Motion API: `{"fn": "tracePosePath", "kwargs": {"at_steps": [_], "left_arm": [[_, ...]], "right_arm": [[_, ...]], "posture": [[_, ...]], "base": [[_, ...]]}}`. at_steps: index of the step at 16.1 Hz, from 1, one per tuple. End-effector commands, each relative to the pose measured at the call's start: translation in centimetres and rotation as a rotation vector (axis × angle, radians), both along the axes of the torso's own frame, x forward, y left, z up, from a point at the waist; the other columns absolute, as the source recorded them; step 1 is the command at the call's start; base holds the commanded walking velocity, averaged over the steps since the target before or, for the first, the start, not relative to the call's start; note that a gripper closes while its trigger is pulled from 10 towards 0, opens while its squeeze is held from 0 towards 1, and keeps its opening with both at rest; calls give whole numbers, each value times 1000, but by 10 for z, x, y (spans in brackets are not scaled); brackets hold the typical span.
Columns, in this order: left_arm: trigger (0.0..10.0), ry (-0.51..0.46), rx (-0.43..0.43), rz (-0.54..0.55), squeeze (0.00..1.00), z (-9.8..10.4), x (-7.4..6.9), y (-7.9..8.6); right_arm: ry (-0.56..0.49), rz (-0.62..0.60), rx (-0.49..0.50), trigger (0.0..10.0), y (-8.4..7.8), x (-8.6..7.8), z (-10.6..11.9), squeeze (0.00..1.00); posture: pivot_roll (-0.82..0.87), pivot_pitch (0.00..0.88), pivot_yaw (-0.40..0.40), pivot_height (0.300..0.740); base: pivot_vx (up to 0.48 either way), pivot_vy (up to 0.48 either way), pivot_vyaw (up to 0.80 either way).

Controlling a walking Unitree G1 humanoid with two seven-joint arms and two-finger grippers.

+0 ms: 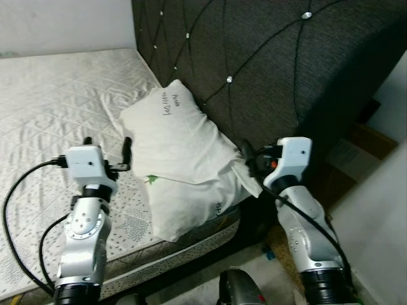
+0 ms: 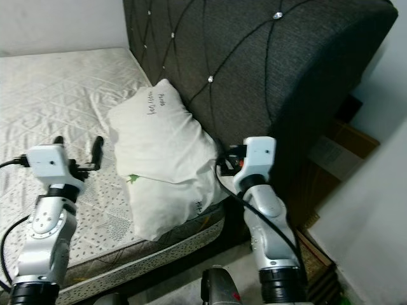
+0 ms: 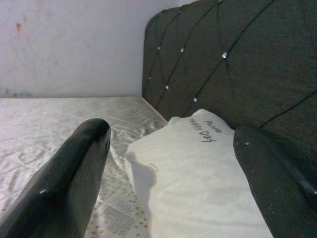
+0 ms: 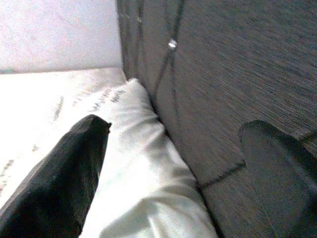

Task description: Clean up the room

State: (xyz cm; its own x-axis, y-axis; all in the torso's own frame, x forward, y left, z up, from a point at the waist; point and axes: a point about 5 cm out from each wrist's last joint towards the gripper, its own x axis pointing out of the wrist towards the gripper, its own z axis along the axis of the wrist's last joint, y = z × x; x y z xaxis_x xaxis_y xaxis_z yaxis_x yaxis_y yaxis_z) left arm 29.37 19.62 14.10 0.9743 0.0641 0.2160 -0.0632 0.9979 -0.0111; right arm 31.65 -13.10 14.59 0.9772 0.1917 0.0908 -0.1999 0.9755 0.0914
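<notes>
A white pillow with handwriting on it lies at the mattress's corner, leaning against the dark tufted headboard and hanging over the bed edge. My left gripper hovers above the mattress just left of the pillow, open, with nothing between its fingers. The pillow lies just ahead of them. My right gripper is at the pillow's right edge, by the headboard, also open. One finger is over the pillow, the other finger is in front of the headboard.
A brown cardboard box and a wooden piece of furniture stand on the floor to the right of the headboard. A pale wall or panel is close on my right. The white back wall is behind the bed.
</notes>
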Motion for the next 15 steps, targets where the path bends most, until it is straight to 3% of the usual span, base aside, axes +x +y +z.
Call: {"fn": "tracePosePath", "kwargs": {"at_steps": [1,10,15], "left_arm": [[10000,17,-2,-20,0,-4,-2,-2],[10000,59,-34,-16,0,-14,-22,-11],[10000,83,-29,-1,0,-21,-19,-15]], "right_arm": [[-30,-17,9,10000,-4,-3,5,0],[-36,-4,50,10000,7,-3,13,0],[-19,12,40,10000,9,-5,5,0]], "posture": [[-38,0,-33,635],[-29,0,-58,740],[-32,0,-48,740]], "base": [[0,0,0],[0,0,0],[0,0,0]]}}
